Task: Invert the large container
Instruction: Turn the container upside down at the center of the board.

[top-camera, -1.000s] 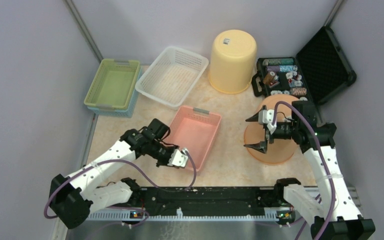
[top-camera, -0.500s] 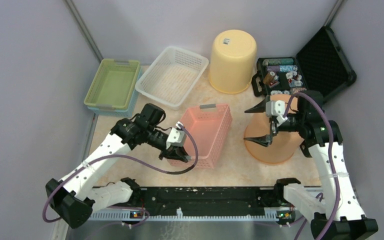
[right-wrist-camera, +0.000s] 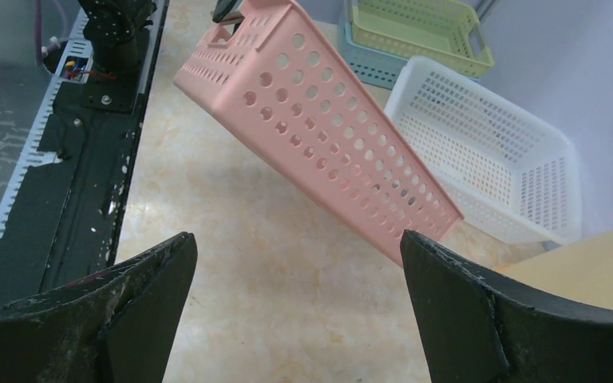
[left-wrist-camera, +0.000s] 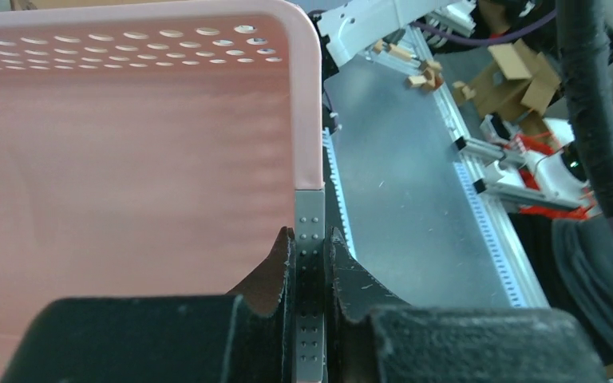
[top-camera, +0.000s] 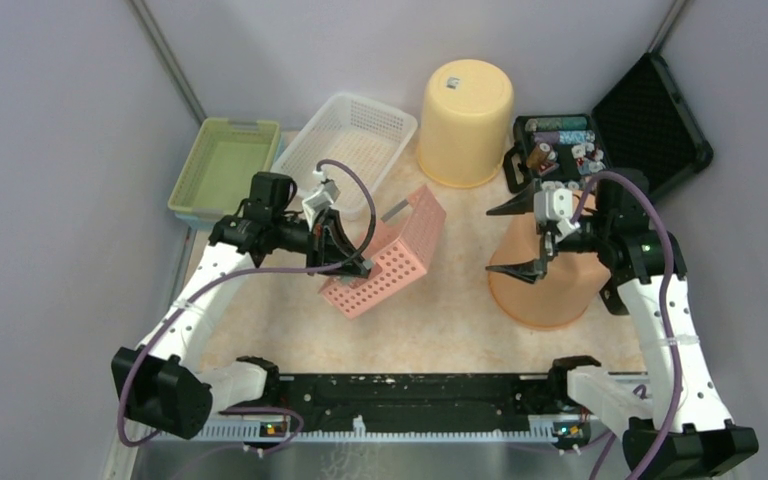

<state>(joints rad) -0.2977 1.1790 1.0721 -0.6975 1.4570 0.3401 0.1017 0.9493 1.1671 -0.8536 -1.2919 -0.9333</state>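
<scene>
The pink perforated basket [top-camera: 388, 262] is tipped up by its near short end in the middle of the table, its opening facing left. My left gripper [top-camera: 348, 256] is shut on the grey handle [left-wrist-camera: 311, 217] at the basket's rim [left-wrist-camera: 307, 120] and holds that end up. In the right wrist view the basket [right-wrist-camera: 319, 136] hangs slanted, its far end low near the tabletop. My right gripper [top-camera: 513, 240] is wide open and empty, to the right of the basket and above the orange bucket [top-camera: 552, 285]; it also shows in the right wrist view [right-wrist-camera: 295, 271].
The orange bucket stands upside down at the right. A yellow bucket [top-camera: 465, 110] stands upside down at the back. A white mesh basket [top-camera: 360, 125] and stacked green and blue baskets [top-camera: 222, 165] are at the back left. An open black case of chips [top-camera: 650, 110] lies back right.
My left gripper has lifted the pink basket by its near handle and swung it up and back, from flat to steeply tipped. My right gripper has risen slightly, still open.
</scene>
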